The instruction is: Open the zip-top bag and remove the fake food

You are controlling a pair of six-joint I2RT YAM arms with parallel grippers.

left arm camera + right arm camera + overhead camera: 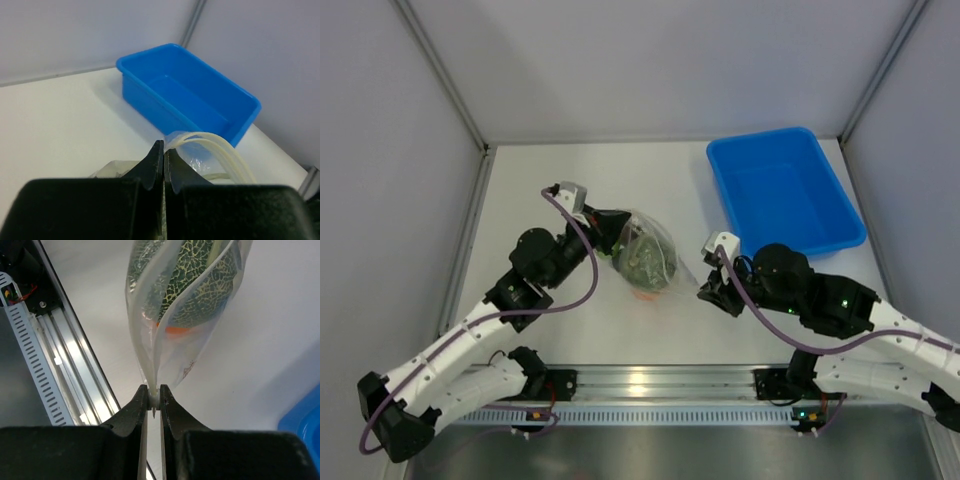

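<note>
While both arms reach in toward the middle of the table, the zip-top bag is strung between them, off to the left of the blue bin and well apart from it; the right gripper has its fingers squeezed together on a thin edge of the plastic, super clear on the right wrist cam; the left gripper is clamped tight too, and the bag's thick whitish rim curls out right beside its fingertips, so it looks like it's pinching that side, though the actual contact is kinda hidden behind the black fingers; the fake food is all inside the bag; the netted green melon takes up most of it, with a bit of orange tucked under it, nearer the right gripper; the bin sits at the far right of the table, up against the wall corner.
</note>
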